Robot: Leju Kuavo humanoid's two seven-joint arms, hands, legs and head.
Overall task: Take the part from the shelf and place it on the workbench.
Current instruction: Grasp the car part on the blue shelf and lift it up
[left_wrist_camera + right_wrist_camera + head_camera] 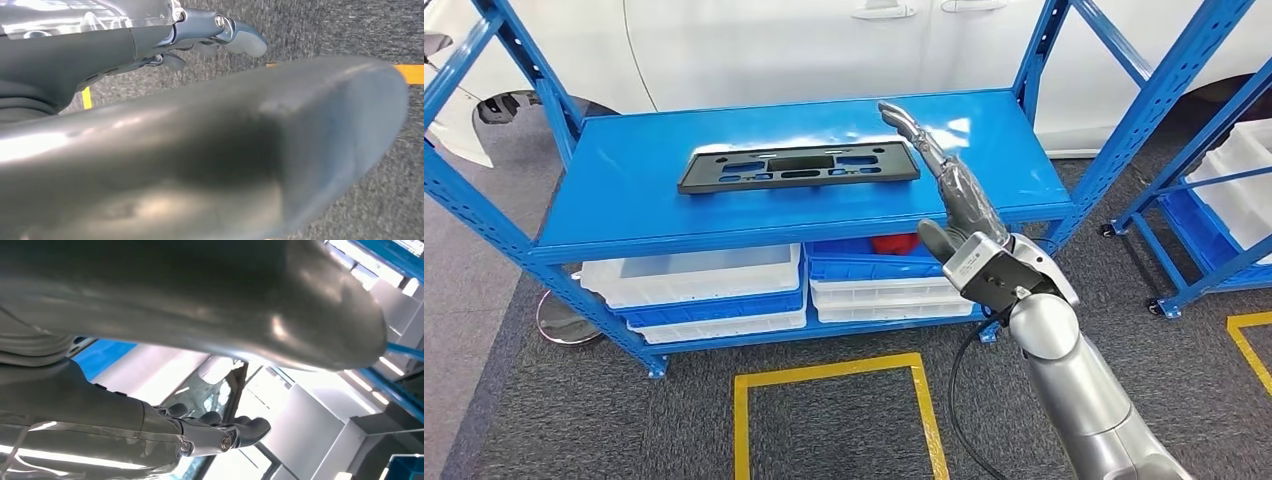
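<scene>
A blue steel shelf rack (604, 175) stands on grey carpet in front of a white car (754, 45). On its top deck lies the part (799, 166), a flat black plastic frame with slots, lying flat and just beside the right hand (944, 175) on its thumb side, its near end close to the fingertips but not touching them. That hand is raised over the deck with fingers stretched out straight, holding nothing. Below it, on the lower deck, sit white and blue bins (699, 285). The left hand (210, 30) hangs over the carpet, fingers loosely extended, empty
</scene>
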